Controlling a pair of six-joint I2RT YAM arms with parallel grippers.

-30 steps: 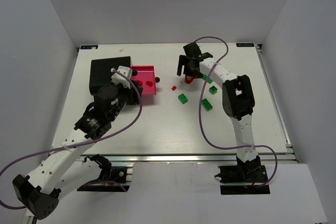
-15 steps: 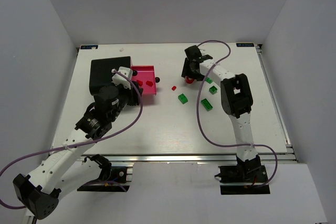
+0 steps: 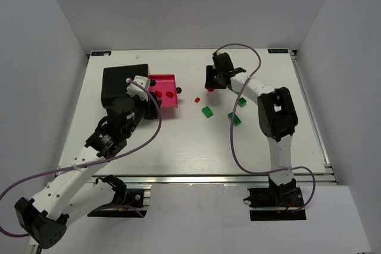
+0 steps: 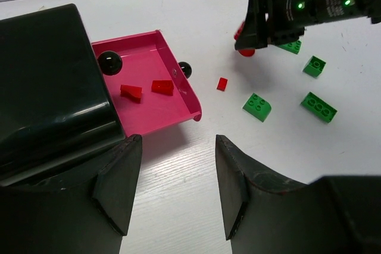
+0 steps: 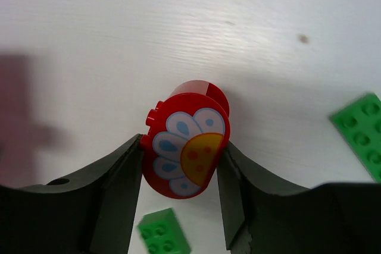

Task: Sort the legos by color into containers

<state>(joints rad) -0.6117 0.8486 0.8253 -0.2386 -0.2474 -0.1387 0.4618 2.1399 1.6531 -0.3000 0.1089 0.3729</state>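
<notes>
White table top (image 3: 178, 141) sits between plain grey walls. From above, the right claw (image 3: 213, 81) is near the back of the table, and only a tiny red spot shows under it. The right wrist camera shows much more. Both fingers (image 5: 119, 188) squeeze a red round plastic brick (image 5: 184, 141) with a white and yellow flower painted on it. The left wrist camera looks into the shiny pink plastic box (image 4: 178, 108), just beside the big shiny black box (image 4: 47, 87). Two little red bricks (image 4: 162, 87) lie inside the pink one, and two dark round knobs (image 4: 109, 62) sit on its edge. The left claw (image 4: 177, 171) hangs wide apart with nothing in it. One tiny red brick (image 4: 222, 84) and four green studded bricks (image 4: 257, 106) lie loose on the table.
</notes>
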